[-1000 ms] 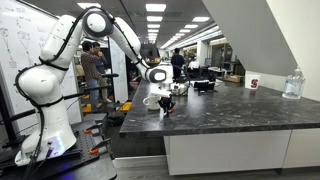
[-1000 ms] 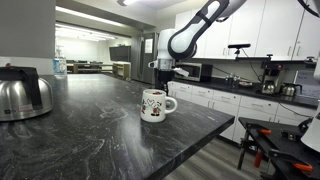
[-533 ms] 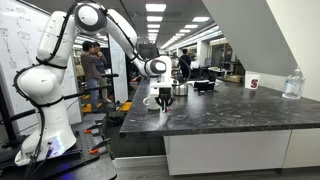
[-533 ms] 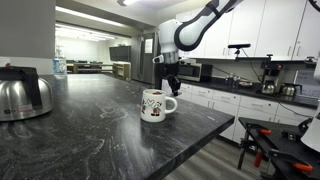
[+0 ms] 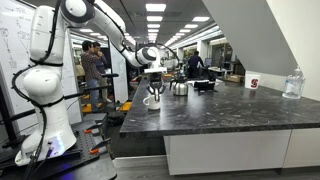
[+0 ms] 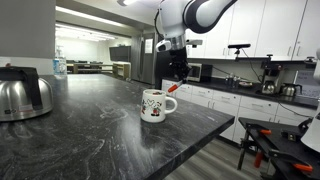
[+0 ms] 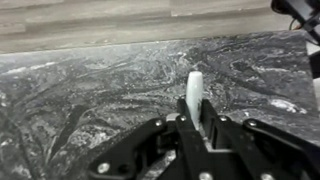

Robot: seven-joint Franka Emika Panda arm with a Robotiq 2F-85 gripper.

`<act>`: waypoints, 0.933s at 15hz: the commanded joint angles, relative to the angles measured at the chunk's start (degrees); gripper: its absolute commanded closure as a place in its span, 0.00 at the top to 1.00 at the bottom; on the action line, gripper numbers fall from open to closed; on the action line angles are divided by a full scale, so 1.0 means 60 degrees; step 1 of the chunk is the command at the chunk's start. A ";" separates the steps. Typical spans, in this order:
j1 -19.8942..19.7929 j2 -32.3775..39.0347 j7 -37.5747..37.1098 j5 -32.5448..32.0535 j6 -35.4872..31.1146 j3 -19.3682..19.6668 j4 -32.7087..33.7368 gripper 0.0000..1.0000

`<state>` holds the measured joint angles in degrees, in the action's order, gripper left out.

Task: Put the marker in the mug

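The white mug (image 6: 153,104) stands near the counter's edge, its handle to the right; it also shows in an exterior view (image 5: 150,100). My gripper (image 6: 176,82) hangs just above and behind the mug's right side, and shows above it in an exterior view (image 5: 156,84). It is shut on the marker (image 7: 194,88), a whitish stick that pokes out between the fingers over the dark counter in the wrist view. The marker's reddish end (image 6: 172,89) points down beside the mug's rim. The mug is out of the wrist view.
A shiny metal kettle (image 6: 22,92) stands on the dark marbled counter (image 6: 110,130), seen also in an exterior view (image 5: 180,88). A white cup with a red mark (image 5: 253,83) and a clear bottle (image 5: 292,84) stand far along the counter. People stand in the background.
The arm has swung upward and the gripper, still holding the marker, has shifted sideways and risen a little above the mug. The mug has not moved.
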<state>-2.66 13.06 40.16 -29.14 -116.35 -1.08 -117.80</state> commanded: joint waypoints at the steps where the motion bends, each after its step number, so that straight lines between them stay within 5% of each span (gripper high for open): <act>1: 0.0435 -0.0708 0.0284 -0.1290 0.0426 -0.0150 -0.0531 0.05; 8: 0.0923 -0.1574 0.0351 -0.1890 0.0110 -0.0548 -0.1190 0.05; 14: 0.1408 -0.0904 0.0083 -0.2875 0.0015 -0.0879 -0.0747 0.05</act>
<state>5.13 5.61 41.50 -42.58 -115.62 -6.00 -123.58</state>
